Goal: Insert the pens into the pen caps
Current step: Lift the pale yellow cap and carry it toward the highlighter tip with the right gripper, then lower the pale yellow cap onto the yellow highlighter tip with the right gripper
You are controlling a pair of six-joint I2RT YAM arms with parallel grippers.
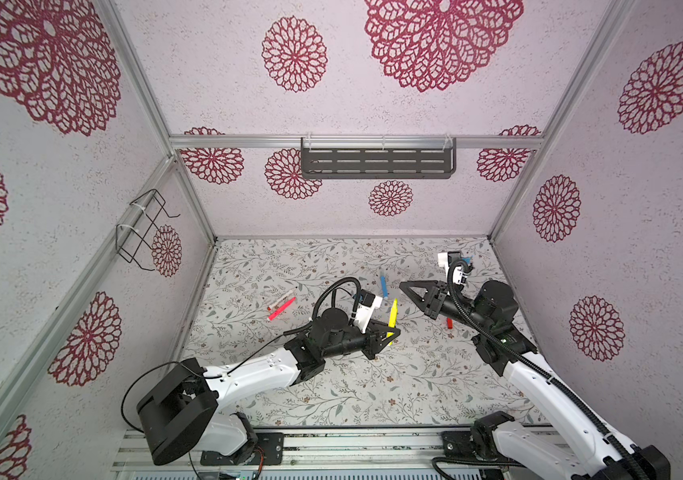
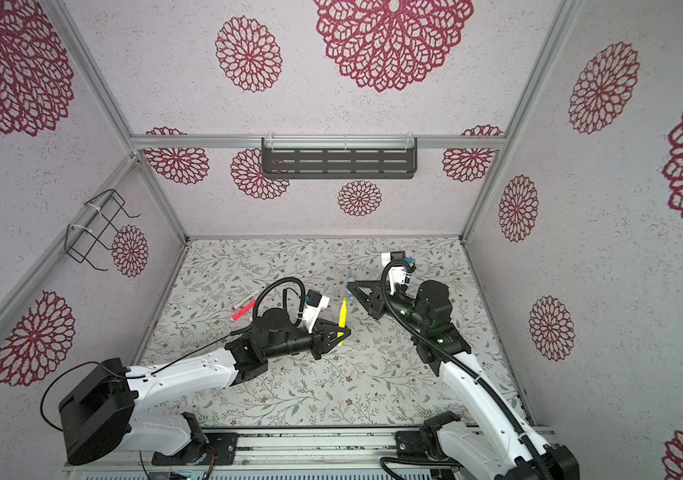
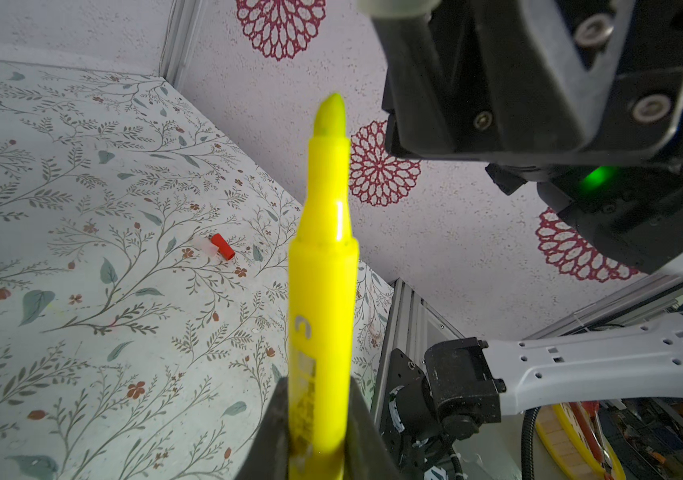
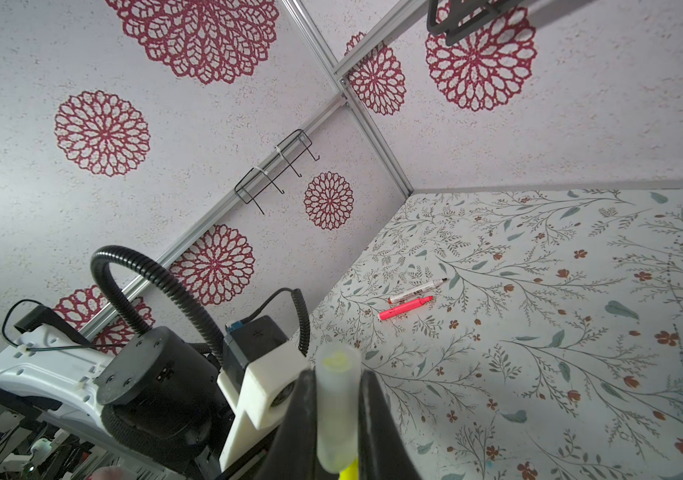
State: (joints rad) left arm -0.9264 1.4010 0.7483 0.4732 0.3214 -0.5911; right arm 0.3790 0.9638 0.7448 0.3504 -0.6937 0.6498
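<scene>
Four pens are counted. A yellow pen (image 1: 392,316) is clamped in the closed left gripper (image 1: 393,332), its bare tip raised toward the far side. A blue pen (image 1: 383,286) is laid at the far centre, and a pink pen (image 1: 282,309) and a white pen (image 1: 282,298) are laid side by side on the left.

Three caps are made out. A pale cap (image 4: 337,395) is pinched in the closed right gripper (image 4: 336,374). A red cap (image 3: 222,246) and a clear cap (image 3: 208,246) are set touching on the right, beneath the right arm.

The yellow tip and the held cap are kept near but apart, above the middle of the table (image 1: 373,395).

The table is covered in a floral print. It is enclosed by pale walls (image 1: 643,249) with red rosettes. A black slotted shelf (image 1: 377,162) is hung on the far wall and a wire rack (image 1: 144,228) on the left one. The near half of the table is left bare, and no pen is placed against an edge.
</scene>
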